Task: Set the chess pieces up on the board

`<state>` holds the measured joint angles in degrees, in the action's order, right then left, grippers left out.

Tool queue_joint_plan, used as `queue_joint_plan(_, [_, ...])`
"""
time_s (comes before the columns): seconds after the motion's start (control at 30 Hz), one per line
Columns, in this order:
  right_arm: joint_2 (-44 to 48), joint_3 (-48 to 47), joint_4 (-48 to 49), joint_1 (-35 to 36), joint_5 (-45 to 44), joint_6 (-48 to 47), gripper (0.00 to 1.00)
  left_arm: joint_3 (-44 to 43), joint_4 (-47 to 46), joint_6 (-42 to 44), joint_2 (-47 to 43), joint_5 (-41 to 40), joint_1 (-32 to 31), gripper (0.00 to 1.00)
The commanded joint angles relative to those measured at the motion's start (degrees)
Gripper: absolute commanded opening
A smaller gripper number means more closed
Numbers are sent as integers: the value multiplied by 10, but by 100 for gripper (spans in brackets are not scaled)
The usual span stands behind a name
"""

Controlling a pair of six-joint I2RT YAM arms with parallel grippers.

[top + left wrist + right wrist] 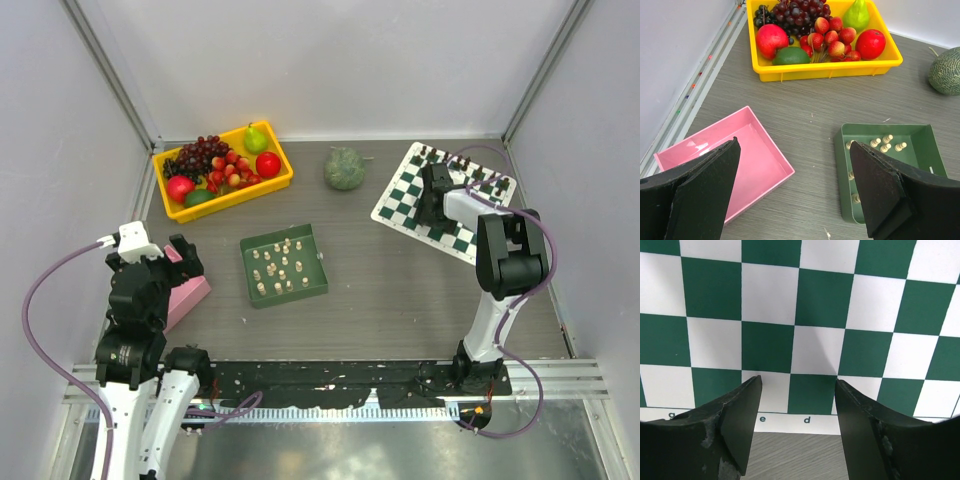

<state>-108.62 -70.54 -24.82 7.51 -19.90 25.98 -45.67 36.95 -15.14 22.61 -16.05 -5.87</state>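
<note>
The board (pixel 405 205) lies at the back right, a checkered green and white mat; in the right wrist view its squares (pixel 770 295) fill the frame, with the lettered border at the bottom. My right gripper (pixel 430 210) is down at the board's near edge, open (pixel 798 380), nothing between its fingers. Several cream chess pieces (pixel 280 262) stand in the green tray (pixel 284 298) at the table's middle, and some of these pieces (pixel 885 142) show in the left wrist view. My left gripper (pixel 175 255) is at the near left, open (pixel 794 145) and empty, above the table between the pink tray and the green tray (pixel 840 170).
A pink tray (pixel 195 295) sits under the left arm. A yellow bin (pixel 225 205) of fruit stands at the back left, a green melon (pixel 344 168) beside it. Dark chess figures (pixel 462 160) line the board's far edge.
</note>
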Motion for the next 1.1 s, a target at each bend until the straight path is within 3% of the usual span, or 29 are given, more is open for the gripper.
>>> queue_joint_plan(0.0, [20,11,-48,2,48,-26,66,-4,-9,8,5,-5,2,99])
queue_joint_plan(0.43, [72,80,-41,48,53,21,67,-4,-5,10,6,-5,3,99])
queue_joint_plan(1.07, [161,179,-16,193,25,91,67,-2,0,6,8,1,3,99])
